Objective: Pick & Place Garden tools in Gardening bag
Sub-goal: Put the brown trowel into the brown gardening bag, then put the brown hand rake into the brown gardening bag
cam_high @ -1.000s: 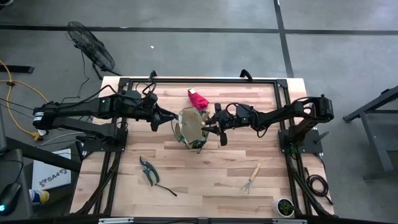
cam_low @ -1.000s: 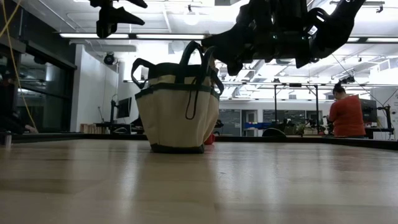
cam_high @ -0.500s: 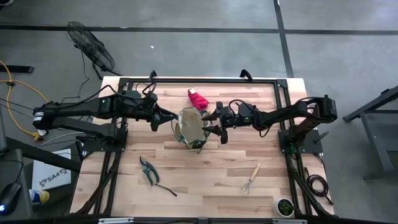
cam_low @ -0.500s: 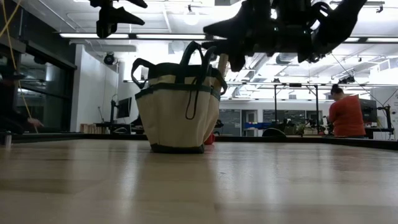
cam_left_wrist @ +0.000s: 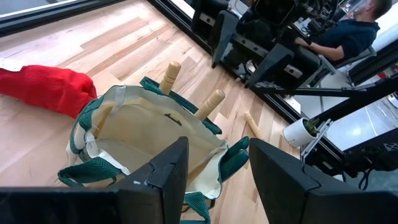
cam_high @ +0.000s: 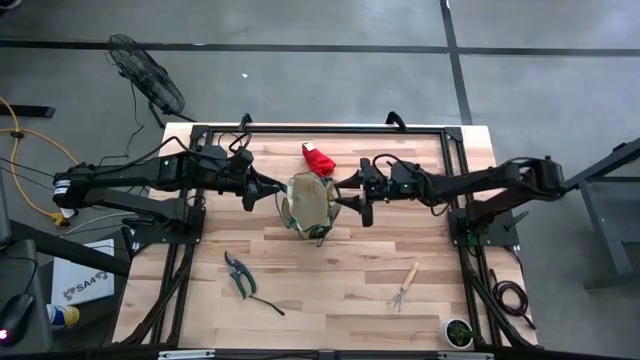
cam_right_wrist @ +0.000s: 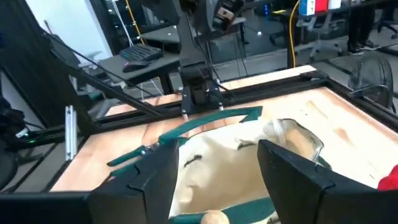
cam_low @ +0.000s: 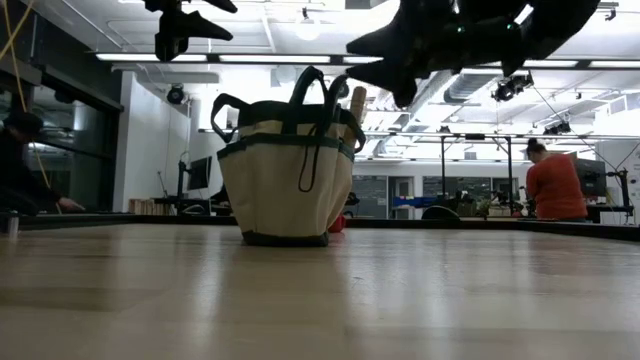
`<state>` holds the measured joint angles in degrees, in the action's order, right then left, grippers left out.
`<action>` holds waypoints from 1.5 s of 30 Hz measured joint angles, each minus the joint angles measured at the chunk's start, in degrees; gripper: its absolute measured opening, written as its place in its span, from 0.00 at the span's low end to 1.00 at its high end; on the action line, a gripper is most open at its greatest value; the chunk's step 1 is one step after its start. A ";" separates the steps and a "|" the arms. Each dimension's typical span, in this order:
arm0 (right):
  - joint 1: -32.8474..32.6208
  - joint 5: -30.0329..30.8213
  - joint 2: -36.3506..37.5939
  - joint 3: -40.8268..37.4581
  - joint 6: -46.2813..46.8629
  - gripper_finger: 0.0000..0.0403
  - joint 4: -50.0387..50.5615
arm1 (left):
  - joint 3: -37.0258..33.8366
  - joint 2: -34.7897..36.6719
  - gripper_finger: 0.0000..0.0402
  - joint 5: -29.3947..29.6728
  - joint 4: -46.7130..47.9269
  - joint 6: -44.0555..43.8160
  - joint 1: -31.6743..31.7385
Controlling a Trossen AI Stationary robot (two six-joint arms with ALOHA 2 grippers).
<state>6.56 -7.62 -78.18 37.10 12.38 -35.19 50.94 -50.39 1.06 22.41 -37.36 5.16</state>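
The tan gardening bag [cam_high: 308, 203] with green trim stands upright on the table's middle. Two wooden tool handles [cam_left_wrist: 170, 76] [cam_left_wrist: 209, 103] stick up from its outer pockets; one [cam_low: 357, 100] shows at its rim in the low view. My left gripper [cam_high: 268, 192] [cam_left_wrist: 217, 174] hovers open at the bag's left. My right gripper [cam_high: 350, 198] [cam_right_wrist: 217, 180] hovers open above the bag's right rim, holding nothing. A red glove [cam_high: 318, 158] lies behind the bag. Pruning shears [cam_high: 238, 274] and a wooden-handled hand rake [cam_high: 406, 286] lie on the near half of the table.
A small white pot [cam_high: 458, 332] stands at the near right corner. Black frame rails [cam_high: 320, 128] run round the table. People [cam_low: 556, 180] are in the room beyond the table. Bare wood lies between the shears and the rake.
My right gripper has opened, risen and drawn back toward the table's right edge, away from the bag's rim. A wooden handle that it covered now stands free at the bag's right side. The bag has stayed in place.
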 joint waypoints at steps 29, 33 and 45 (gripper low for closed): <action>-2.18 0.22 0.75 0.00 1.40 0.01 12.55 | 0.00 0.00 0.41 1.55 0.00 -0.03 0.01; -2.55 0.18 1.55 0.00 1.57 0.01 12.24 | 0.00 0.00 0.41 1.53 0.00 -0.38 0.01; -5.54 3.46 14.24 0.02 14.25 0.01 28.62 | 0.00 0.00 0.41 0.98 0.02 0.50 0.01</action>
<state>1.02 -4.15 -63.95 37.12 26.62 -6.57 50.94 -50.39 2.04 22.44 -36.87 5.17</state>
